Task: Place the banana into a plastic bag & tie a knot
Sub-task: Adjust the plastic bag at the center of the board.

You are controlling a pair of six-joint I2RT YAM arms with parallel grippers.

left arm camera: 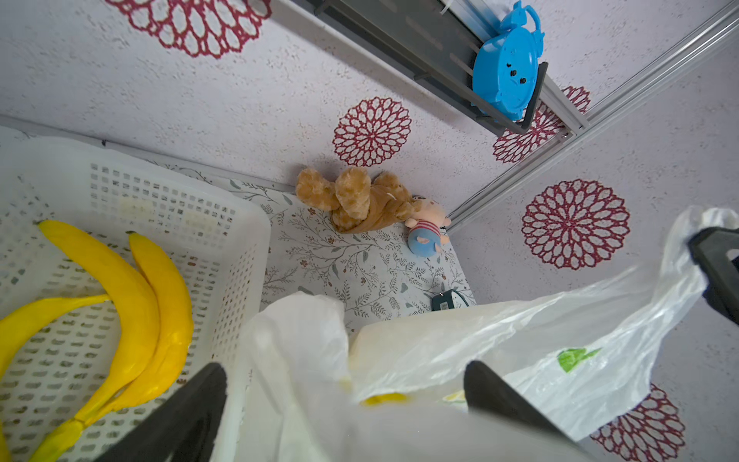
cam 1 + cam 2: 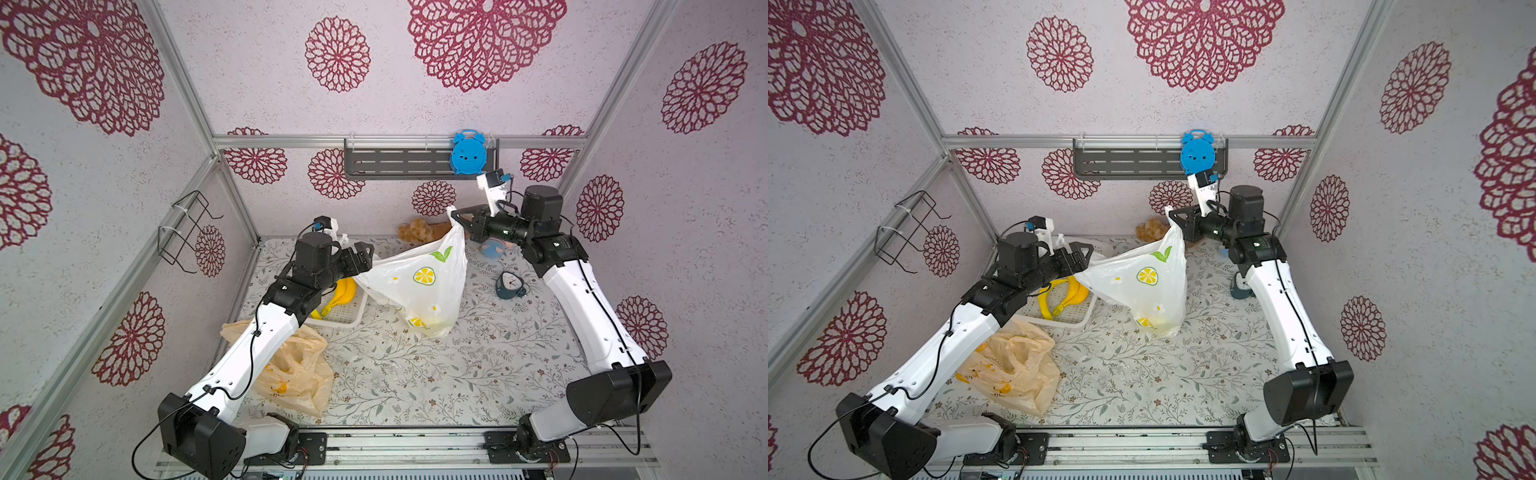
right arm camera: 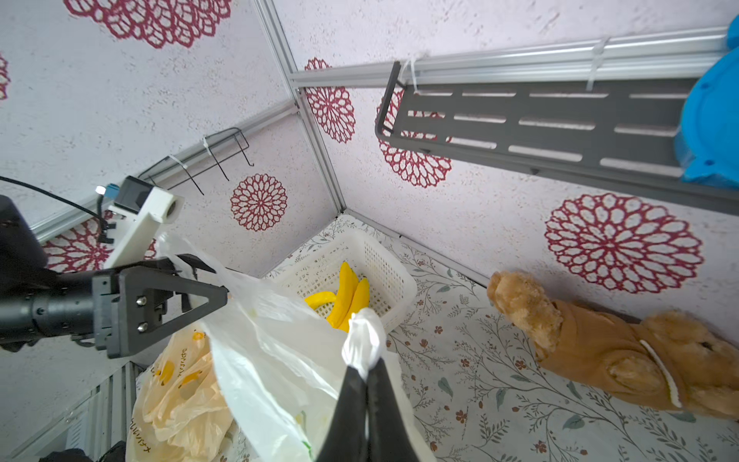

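Note:
A white plastic bag (image 2: pixel 419 282) (image 2: pixel 1142 278) with lemon prints hangs stretched between my two grippers, its bottom resting on the table. My right gripper (image 2: pixel 455 216) (image 3: pixel 366 372) is shut on one bunched handle (image 3: pixel 362 340), held high near the back wall. My left gripper (image 2: pixel 365 253) (image 1: pixel 344 372) stands open, and the bag's other edge lies loose between its fingers (image 3: pixel 216 290). A yellow patch (image 1: pixel 386 399) shows through the plastic inside the bag; I cannot tell what it is. More bananas (image 2: pixel 345 293) (image 1: pixel 132 304) (image 3: pixel 348 296) lie in the basket under my left wrist.
The white mesh basket (image 2: pixel 353 318) sits at the back left. An orange plastic bag (image 2: pixel 291 374) lies under my left arm. A plush bear (image 2: pixel 419 230), a small doll (image 2: pixel 492 249) and a dark clock (image 2: pixel 510 286) are at the back right. A blue clock (image 2: pixel 468 153) stands on the wall shelf.

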